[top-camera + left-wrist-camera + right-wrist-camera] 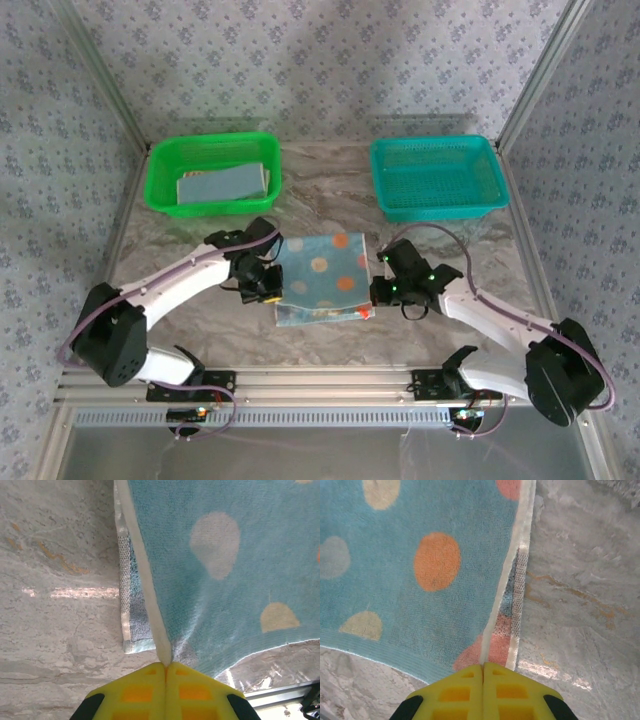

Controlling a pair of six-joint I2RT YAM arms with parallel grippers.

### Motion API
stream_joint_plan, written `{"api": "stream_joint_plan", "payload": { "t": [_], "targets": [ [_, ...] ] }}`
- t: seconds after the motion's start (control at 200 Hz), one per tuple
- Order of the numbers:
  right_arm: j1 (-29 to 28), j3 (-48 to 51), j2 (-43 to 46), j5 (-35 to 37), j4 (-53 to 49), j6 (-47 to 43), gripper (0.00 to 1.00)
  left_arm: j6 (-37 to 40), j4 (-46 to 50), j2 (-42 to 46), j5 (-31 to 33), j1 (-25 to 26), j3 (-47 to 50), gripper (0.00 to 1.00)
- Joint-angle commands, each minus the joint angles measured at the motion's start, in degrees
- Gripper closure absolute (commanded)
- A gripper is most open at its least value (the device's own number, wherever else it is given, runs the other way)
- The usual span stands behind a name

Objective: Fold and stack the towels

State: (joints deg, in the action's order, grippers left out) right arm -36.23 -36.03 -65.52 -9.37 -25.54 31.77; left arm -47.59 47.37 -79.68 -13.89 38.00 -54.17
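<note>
A light blue towel with orange and yellow spots [322, 272] lies in the middle of the table, between the two arms. My left gripper [270, 290] is shut on its white left hem; in the left wrist view the yellow fingertips [166, 664] pinch that hem of the spotted towel [225, 580], lifted off a lower layer [128, 615]. My right gripper [378, 292] is shut on the right hem, its tips [483, 665] pinching the towel [420, 590] above a lower layer [519, 590]. Another folded blue-grey towel [225, 183] lies in the green basket.
The green mesh basket [213, 140] stands at the back left and a teal mesh basket [440, 208] at the back right. Marbled tabletop [330, 195] runs between them. Patterned walls close in the sides and the back.
</note>
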Motion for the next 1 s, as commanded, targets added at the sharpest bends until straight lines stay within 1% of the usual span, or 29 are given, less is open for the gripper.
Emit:
{"api": "stream_joint_plan", "payload": {
  "t": [0.0,0.22,0.47,0.755,0.994],
  "targets": [
    [-0.50,-1.17,1.75,1.43,-4.32,0.57,0.97,0.31,3.95,1.40,0.84,0.17,-0.41,1.00],
    [-0.79,0.62,3.42,1.58,-4.48,1.58,0.96,0.15,3.57,2.09,0.36,0.20,1.28,1.00],
    [-1.81,2.98,1.53,1.06,-1.52,2.48,0.96,-0.44,0.33,0.94,-1.20,0.56,4.22,1.00],
    [-3.73,5.24,-1.82,1.18,1.42,2.63,0.96,-0.44,-3.84,-3.24,-2.29,1.59,7.36,1.00],
    [-5.67,6.74,-4.39,1.96,3.51,2.87,0.96,0.30,-5.57,-6.78,-2.15,2.39,7.71,1.00]
  ]
}}
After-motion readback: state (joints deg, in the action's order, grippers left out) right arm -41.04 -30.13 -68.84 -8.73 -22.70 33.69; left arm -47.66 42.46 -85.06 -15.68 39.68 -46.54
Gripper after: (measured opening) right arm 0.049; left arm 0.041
